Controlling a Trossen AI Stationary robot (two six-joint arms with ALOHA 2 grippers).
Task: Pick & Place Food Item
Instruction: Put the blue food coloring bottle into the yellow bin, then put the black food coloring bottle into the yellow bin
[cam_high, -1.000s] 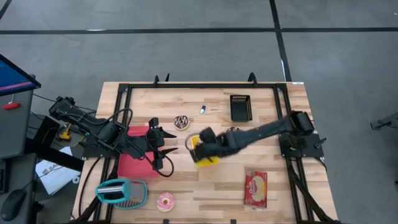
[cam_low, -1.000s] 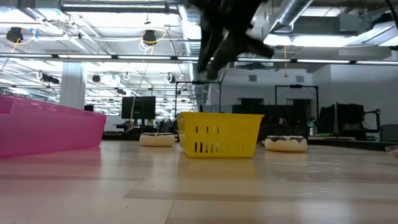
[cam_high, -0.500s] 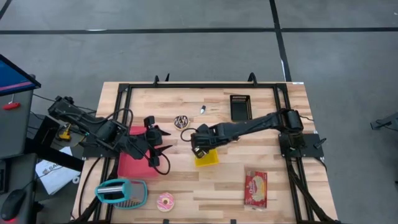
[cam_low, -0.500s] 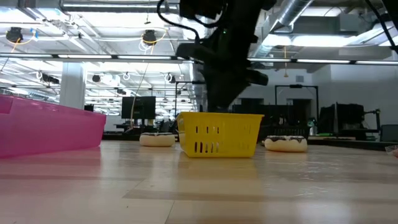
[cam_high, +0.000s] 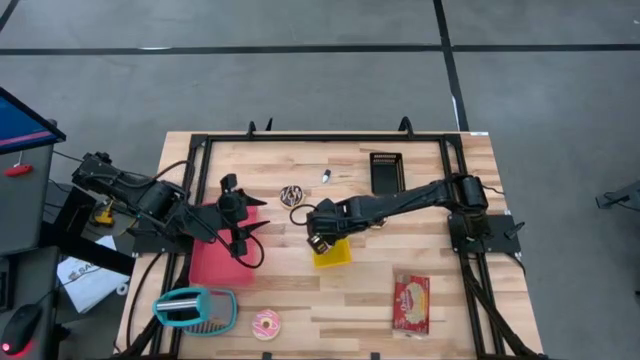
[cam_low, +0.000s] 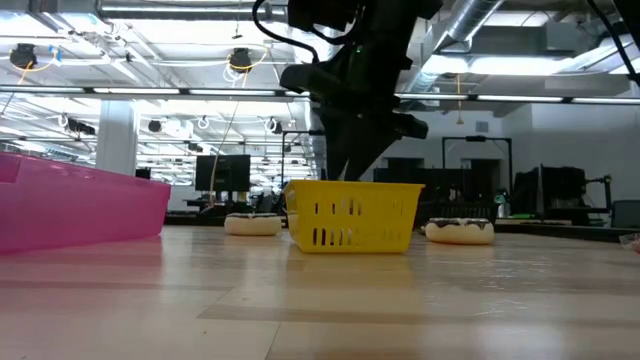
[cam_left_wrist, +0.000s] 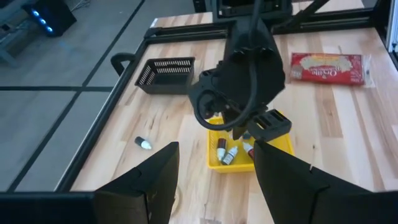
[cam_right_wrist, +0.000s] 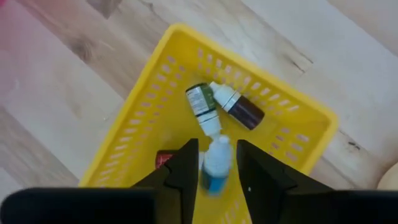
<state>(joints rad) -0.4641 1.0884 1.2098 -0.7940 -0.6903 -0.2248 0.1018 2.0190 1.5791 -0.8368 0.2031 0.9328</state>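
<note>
Yellow basket (cam_high: 333, 250) is sitting mid-tabletop (cam_high: 440, 310) and serving as the drop spot; the right gripper (cam_right_wrist: 217, 163) is hanging directly over it. In the right wrist view a small blue-and-white bottle (cam_right_wrist: 216, 167) is sitting between the two dark fingers (cam_right_wrist: 184, 167), partly slack by the look of it; whether the fingers are clamping it or letting go, I cannot tell. Two more bottles, a green-labelled one (cam_right_wrist: 202, 107) and a dark one (cam_right_wrist: 238, 106), are already lying inside the basket, plus something red (cam_right_wrist: 163, 158) at the basket's near wall.

Step in hand, as I read it: placing — bottle is being lowered/released into the basket. Next move prob. calls for the fingers spreading wide enough to drop it clear of the other bottles, then the arm lifting straight up w/o catching the basket rim.

Left gripper (cam_high: 243, 215) is waiting well to the basket's left, over the pink bin (cam_high: 212, 265), fingers open w/ nothing between them.

Vs. a second ago: the right gripper has turned a little but stayed over the basket, and in the low view it has come down close to the basket rim (cam_low: 352, 186). Left gripper has drifted a bit farther from the basket. Basket itself hasn't moved.
</note>
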